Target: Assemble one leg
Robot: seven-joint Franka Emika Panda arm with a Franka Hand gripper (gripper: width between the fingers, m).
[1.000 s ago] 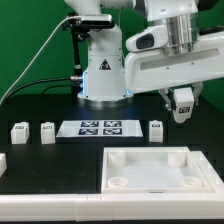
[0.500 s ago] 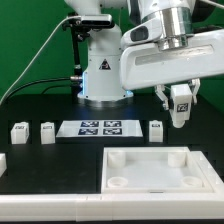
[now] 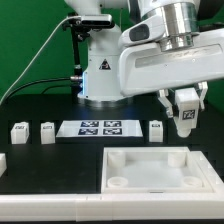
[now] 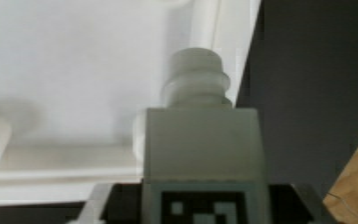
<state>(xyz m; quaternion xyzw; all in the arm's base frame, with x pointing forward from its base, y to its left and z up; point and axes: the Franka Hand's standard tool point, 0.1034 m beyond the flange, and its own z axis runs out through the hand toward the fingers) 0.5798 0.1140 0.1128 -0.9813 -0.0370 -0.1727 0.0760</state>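
Note:
My gripper (image 3: 186,112) is shut on a leg (image 3: 186,116), a small white block with a black-and-white tag, and holds it in the air above the tray's far right corner. In the wrist view the held leg (image 4: 206,135) fills the middle, its screw tip pointing at the white tray (image 4: 87,90). The large white square tray (image 3: 150,152) with corner sockets lies on the black table at the front. Three more legs stand on the table: two at the exterior view's left (image 3: 18,132) (image 3: 47,132) and one by the marker board's right end (image 3: 155,130).
The marker board (image 3: 98,127) lies in front of the robot base (image 3: 103,72). A white strip (image 3: 60,208) runs along the table's front edge. A small white piece (image 3: 2,161) shows at the exterior view's left edge.
My gripper with the leg has moved toward the exterior camera and toward the exterior view's right, closer to the tray's far right corner.

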